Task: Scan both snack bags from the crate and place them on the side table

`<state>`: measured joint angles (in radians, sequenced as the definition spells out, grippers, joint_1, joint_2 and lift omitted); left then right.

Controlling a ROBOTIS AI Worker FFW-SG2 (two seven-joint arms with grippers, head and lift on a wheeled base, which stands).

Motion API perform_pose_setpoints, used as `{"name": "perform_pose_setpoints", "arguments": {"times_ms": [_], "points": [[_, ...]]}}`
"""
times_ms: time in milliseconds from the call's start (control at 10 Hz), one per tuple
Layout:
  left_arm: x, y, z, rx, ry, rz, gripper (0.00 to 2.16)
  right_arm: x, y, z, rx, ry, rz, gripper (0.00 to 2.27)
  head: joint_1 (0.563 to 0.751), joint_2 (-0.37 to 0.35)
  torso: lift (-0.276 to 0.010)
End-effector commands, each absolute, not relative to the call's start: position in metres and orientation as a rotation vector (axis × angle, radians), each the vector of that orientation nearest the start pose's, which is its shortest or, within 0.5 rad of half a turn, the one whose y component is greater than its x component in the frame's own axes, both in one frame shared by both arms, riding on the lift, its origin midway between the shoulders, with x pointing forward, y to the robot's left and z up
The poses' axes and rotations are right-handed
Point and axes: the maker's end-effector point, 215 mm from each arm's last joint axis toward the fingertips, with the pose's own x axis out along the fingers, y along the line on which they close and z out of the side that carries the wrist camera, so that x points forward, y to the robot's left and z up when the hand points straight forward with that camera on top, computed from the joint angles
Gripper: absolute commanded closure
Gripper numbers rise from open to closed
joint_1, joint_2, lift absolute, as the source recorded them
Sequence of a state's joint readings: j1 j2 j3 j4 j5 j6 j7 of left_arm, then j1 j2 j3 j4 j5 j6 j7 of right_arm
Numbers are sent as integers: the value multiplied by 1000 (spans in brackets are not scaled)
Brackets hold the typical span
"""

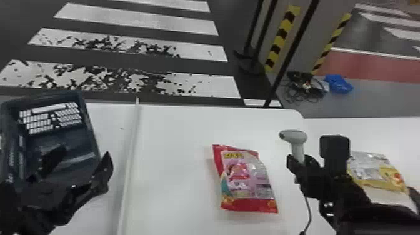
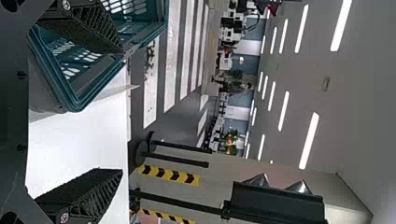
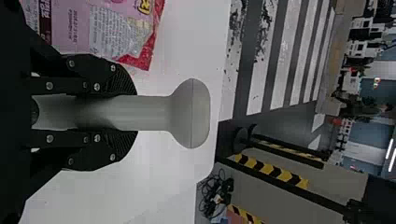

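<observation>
As our right gripper (image 3: 133, 113) clasps the scanner (image 1: 293, 136), nose leftward, we have the red bag (image 1: 245, 181) flat on the white table (image 1: 175, 162) to its left — a short swing, we'd judge; our left gripper (image 1: 85, 153) gapes wide by the crate (image 1: 73, 139).

Red-and-pink snack bag (image 1: 247, 178) lying flat on white tabletop (image 1: 175, 156); silver-and-yellow bag (image 1: 376, 172) farther right; teal crate (image 1: 70, 136) left; gray scanner (image 1: 297, 137) held upright.
</observation>
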<state>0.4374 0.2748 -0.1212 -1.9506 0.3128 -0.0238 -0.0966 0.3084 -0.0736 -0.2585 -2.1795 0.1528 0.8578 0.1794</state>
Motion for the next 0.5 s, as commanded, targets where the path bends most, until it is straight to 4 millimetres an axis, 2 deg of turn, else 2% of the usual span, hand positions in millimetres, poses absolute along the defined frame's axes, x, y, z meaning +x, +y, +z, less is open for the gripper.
{"name": "perform_pose_setpoints", "arguments": {"times_ms": [0, 200, 400], "points": [[448, 177, -366, -114, 86, -299, 83, 452, -412, -424, -155, 561, -189, 2256, 695, -251, -95], [448, 179, -366, -111, 85, -296, 83, 456, -432, -452, -124, 599, -196, 2256, 695, -285, -95], [448, 178, -367, -111, 86, -296, 83, 462, -449, -469, -133, 607, -201, 2256, 695, -303, -95]]}}
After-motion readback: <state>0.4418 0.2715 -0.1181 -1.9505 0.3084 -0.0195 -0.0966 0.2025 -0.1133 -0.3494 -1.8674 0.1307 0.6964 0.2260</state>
